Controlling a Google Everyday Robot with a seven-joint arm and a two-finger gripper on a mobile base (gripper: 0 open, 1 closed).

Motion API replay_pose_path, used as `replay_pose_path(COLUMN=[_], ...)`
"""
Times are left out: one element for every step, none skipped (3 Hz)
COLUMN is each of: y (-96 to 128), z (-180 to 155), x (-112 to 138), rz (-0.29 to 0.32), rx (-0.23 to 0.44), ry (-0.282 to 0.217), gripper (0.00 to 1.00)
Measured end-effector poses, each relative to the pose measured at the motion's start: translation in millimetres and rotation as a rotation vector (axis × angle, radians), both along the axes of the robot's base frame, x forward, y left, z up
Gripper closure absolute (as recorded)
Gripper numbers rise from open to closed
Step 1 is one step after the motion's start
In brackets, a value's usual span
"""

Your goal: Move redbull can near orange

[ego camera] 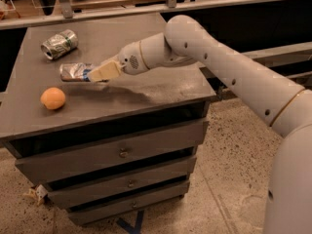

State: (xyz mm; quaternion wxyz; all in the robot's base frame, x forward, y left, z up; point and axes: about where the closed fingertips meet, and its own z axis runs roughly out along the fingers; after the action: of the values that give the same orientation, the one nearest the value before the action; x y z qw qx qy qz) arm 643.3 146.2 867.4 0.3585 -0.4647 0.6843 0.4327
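Observation:
The redbull can (74,71), slim and silver with blue patches, is held lying sideways just above the dark cabinet top (161,89). My gripper (100,73) is shut on the can's right end, with cream-coloured fingers (108,72) around it. The white arm reaches in from the right. The orange (52,98) sits on the top near the front left, a short way below and left of the can.
A fatter silver can with green markings (59,44) lies on its side at the back left of the top. The cabinet has several drawers (122,152) below. A rail and shelf run behind. Speckled floor lies to the right.

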Motion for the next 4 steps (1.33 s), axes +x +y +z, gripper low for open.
replay_pose_path(y=[8.8, 14.1, 16.0, 17.5], z=[-8.9, -15.2, -18.6, -20.2], x=[-1.0, -8.5, -12.5, -15.6], rz=[-0.013, -0.018, -0.02, -0.019], rx=[0.001, 0.004, 0.003, -0.004], ry=[0.026, 0.063, 0.081, 0.085], gripper=[1.0, 0.82, 0.59, 0.35])
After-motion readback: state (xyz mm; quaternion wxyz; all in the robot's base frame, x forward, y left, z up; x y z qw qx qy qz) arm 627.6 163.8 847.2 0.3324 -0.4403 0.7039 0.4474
